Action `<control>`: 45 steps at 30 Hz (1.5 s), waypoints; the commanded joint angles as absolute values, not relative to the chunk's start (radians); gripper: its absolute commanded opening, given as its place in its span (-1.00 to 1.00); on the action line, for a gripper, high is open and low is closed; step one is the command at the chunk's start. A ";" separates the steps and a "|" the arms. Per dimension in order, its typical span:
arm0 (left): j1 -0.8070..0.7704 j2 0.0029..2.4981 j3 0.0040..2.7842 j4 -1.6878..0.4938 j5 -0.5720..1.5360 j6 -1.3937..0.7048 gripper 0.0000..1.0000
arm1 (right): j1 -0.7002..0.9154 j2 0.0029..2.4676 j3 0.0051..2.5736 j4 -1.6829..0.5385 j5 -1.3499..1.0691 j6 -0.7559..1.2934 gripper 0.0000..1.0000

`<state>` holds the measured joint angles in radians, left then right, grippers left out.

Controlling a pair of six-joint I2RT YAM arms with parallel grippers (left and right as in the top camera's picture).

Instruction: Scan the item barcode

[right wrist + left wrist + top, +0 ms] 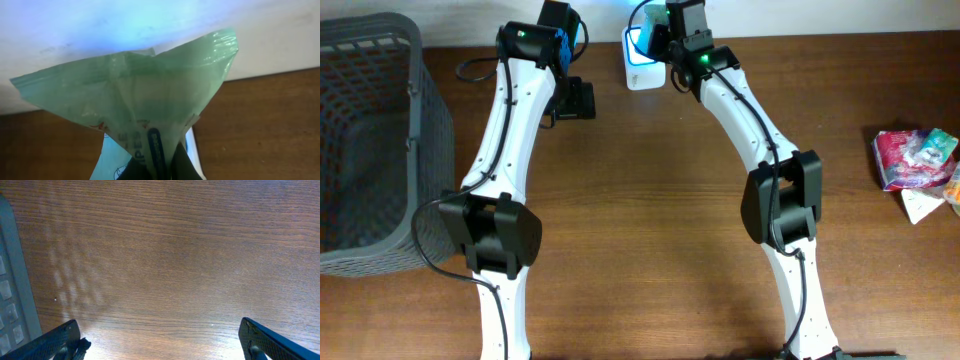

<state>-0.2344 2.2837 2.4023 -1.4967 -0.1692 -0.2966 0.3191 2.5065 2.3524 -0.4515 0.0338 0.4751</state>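
Pouch (135, 95), pale green, translucent, crinkled

basket (370, 140): overhead, 9 o'clock; left side and near corner cut by the frame edge.
packets (918, 160): 3 o'clock; cropped at the right edge, print too small to read.
scanner (642, 68): 12 o'clock; partly hidden behind the right gripper and pouch.
green pouch (130, 100): lower end cut off at 6 o'clock; lettering blurred.
right fingers (186, 169): dark sliver only, behind the green pouch.
left fingers (60, 341): tips only, at 7 and 5 o'clock.
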 commanded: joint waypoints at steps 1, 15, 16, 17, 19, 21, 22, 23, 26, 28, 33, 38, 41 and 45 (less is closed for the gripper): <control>-0.239 2.293 2.415 -1.497 -0.177 -0.306 0.98 | 0.279 2.359 2.371 -0.518 0.056 0.480 -0.92; -0.239 2.293 2.415 -1.497 -0.177 -0.306 0.98 | -0.159 2.234 2.321 -1.411 0.283 0.420 -0.92; -0.239 2.293 2.415 -1.497 -0.177 -0.306 0.98 | -0.189 2.234 2.309 -1.415 0.282 0.421 -0.92; -0.239 2.293 2.415 -1.497 -0.177 -0.306 0.98 | -0.231 2.234 2.293 -1.414 0.273 0.421 -0.92; -0.239 2.293 2.415 -1.497 -0.177 -0.306 0.98 | -0.289 2.234 2.264 -1.407 0.240 0.419 -0.92; -0.239 2.293 2.415 -1.497 -0.177 -0.306 0.98 | -0.326 2.234 2.223 -1.386 0.203 0.374 -0.92; -0.239 2.293 2.415 -1.497 -0.177 -0.306 0.98 | -0.334 2.234 2.202 -1.375 0.202 0.343 -0.92; -0.239 2.293 2.415 -1.497 -0.177 -0.306 0.98 | -0.336 2.234 2.178 -1.361 0.203 0.319 -0.92; -0.239 2.293 2.415 -1.497 -0.177 -0.306 0.98 | -0.342 2.234 2.062 -1.262 0.242 0.276 -0.82; -0.239 2.293 2.415 -1.497 -0.177 -0.306 0.98 | -0.342 2.234 2.001 -1.196 0.280 0.274 -0.82; -0.239 2.293 2.415 -1.497 -0.177 -0.306 0.98 | -0.344 2.233 1.953 -1.123 0.379 0.216 -0.40; -0.239 2.293 2.415 -1.497 -0.177 -0.306 0.98 | -0.333 2.209 2.053 -1.242 0.404 0.223 0.97; -0.239 2.293 2.415 -1.497 -0.177 -0.306 0.98 | -0.310 2.156 2.125 -1.343 0.404 0.264 0.97; -0.239 2.293 2.415 -1.497 -0.177 -0.306 0.98 | -0.262 1.966 2.149 -1.474 0.401 0.406 0.97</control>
